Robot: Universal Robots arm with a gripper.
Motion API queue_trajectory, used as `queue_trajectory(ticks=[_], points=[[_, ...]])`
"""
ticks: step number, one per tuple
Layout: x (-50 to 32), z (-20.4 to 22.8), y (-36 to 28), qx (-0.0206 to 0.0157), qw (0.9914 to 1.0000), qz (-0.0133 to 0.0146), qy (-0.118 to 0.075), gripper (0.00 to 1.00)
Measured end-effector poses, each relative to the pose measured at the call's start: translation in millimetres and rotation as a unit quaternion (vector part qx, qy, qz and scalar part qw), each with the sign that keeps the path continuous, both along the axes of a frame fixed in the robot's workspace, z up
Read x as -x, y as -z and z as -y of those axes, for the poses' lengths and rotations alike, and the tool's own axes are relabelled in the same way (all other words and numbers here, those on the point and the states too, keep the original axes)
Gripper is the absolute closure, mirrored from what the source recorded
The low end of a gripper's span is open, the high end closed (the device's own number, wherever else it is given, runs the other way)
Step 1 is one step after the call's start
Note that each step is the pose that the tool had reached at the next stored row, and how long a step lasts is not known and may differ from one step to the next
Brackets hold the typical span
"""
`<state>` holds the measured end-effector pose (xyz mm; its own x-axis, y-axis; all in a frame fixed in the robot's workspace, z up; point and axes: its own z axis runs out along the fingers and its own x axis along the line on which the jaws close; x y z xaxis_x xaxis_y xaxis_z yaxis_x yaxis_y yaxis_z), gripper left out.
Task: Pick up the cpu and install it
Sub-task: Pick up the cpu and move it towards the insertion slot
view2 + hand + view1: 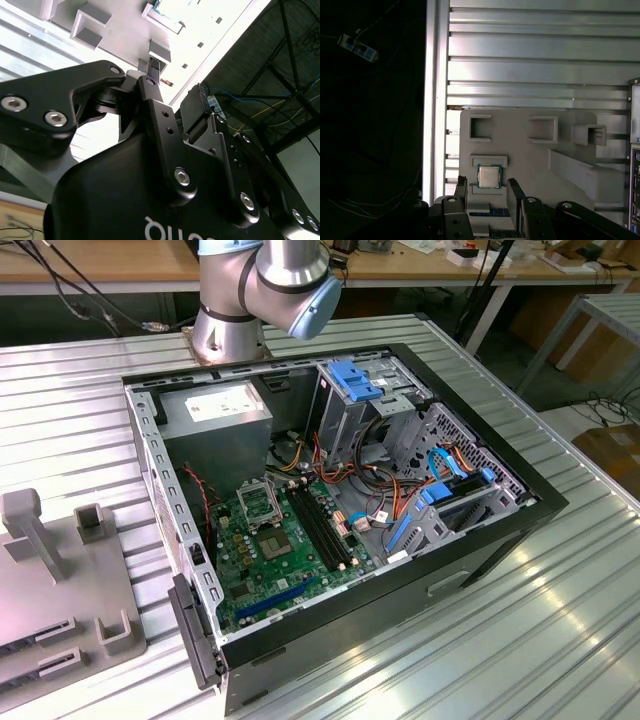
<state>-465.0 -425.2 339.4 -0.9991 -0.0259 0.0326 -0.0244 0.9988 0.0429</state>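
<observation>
The hand [487, 183] hovers over the cpu [489, 176], partly open and gripping nothing; the cpu lies flat in a grey holder [530, 150] by the counter's [530, 70] edge.

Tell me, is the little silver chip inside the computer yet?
Not yet, it is out. In the first wrist view the cpu lies flat on the grey holder, with the open gripper near it.

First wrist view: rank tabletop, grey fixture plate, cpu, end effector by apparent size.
1. Ribbed silver metal tabletop
2. Flat grey plastic fixture plate with raised pockets
3. Small square silvery-topped cpu, on that plate
Unranked: black end effector, nearest the camera and cut off by the frame.
</observation>
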Motion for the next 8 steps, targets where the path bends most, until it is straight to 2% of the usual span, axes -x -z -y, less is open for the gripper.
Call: queue_trajectory(ticks=[8], points=[[0.1,0.2,3.7,0.0000,1.00000,0.0000,0.000,0.55]])
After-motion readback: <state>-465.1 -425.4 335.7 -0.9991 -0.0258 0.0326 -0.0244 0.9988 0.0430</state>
